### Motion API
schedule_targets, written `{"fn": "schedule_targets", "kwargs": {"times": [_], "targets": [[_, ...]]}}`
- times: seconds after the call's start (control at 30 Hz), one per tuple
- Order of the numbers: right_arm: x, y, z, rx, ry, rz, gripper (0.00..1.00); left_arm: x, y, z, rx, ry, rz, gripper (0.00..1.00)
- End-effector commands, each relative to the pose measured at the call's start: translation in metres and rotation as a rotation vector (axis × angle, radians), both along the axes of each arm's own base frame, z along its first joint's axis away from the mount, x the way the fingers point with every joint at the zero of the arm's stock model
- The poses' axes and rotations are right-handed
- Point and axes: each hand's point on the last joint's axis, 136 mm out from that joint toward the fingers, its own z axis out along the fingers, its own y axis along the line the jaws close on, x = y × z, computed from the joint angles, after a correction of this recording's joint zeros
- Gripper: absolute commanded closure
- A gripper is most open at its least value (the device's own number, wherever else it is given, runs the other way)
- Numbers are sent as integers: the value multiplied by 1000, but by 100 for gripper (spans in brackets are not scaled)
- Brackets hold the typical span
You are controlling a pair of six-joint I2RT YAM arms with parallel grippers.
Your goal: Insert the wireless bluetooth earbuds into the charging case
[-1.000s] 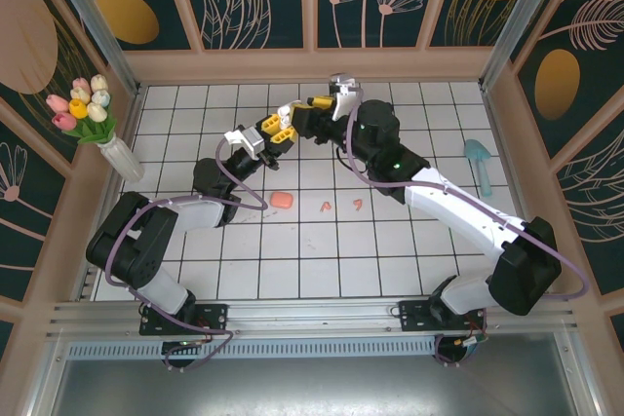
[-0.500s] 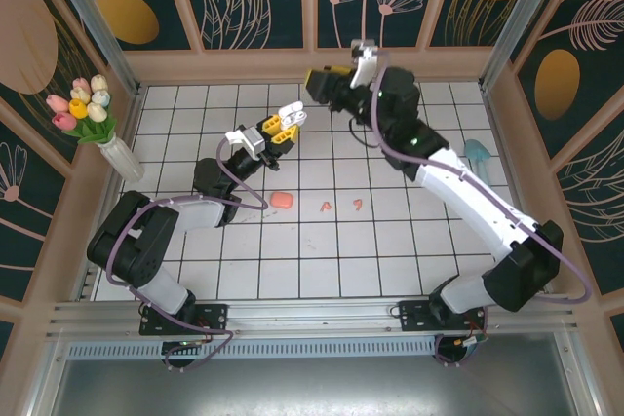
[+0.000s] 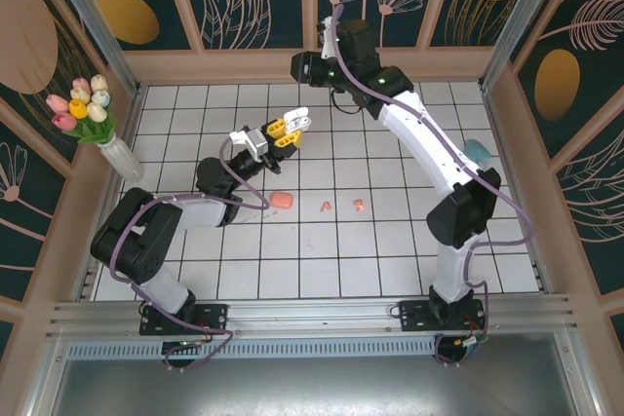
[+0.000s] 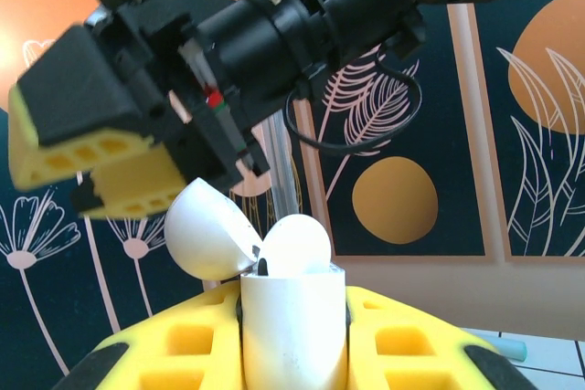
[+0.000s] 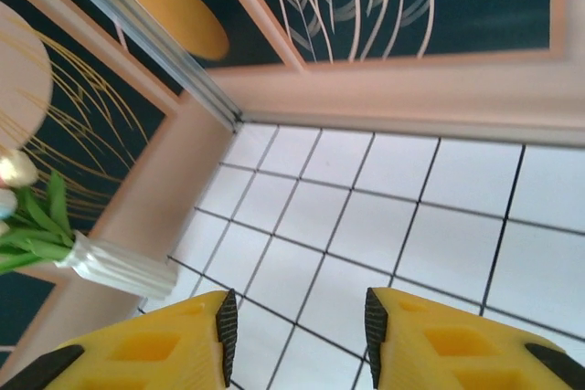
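Earbuds, salmon-pink [image 3: 327,207]: we record 2 units lying apart on the tiled surface [image 3: 292,260], at 3 o'clock from a salmon-pink pod [image 3: 282,200]. Left gripper [image 3: 290,129] is clenched on the white charging case [image 4: 292,335], lid open, raised at 12 o'clock from that pod. Right gripper [image 5: 297,326] stands released, nothing between its fingers, near the back wall at 12 o'clock from the case. We cannot tell what the case holds.
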Motion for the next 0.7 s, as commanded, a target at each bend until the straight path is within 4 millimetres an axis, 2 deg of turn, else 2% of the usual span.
{"fn": "schedule_targets", "kwargs": {"times": [0.0, 0.17, 0.27, 0.5, 0.67], "targets": [[-10, -1, -2, -39, 47, 49, 58, -3, -2, 13, -27, -40, -24, 100], [-26, 2, -23, -97, 95, 91, 64, 3, -2, 12, -27, -27, -3, 100], [-40, 2, -30, -127, 99, 111, 68, 6, -3, 11, -27, -21, 4, 100], [-68, -3, -32, -153, 96, 123, 73, 12, -4, 8, -34, 4, 8, 100], [-75, -16, -27, -142, 78, 84, 73, 16, -5, 5, -41, 24, 7, 100]]}}
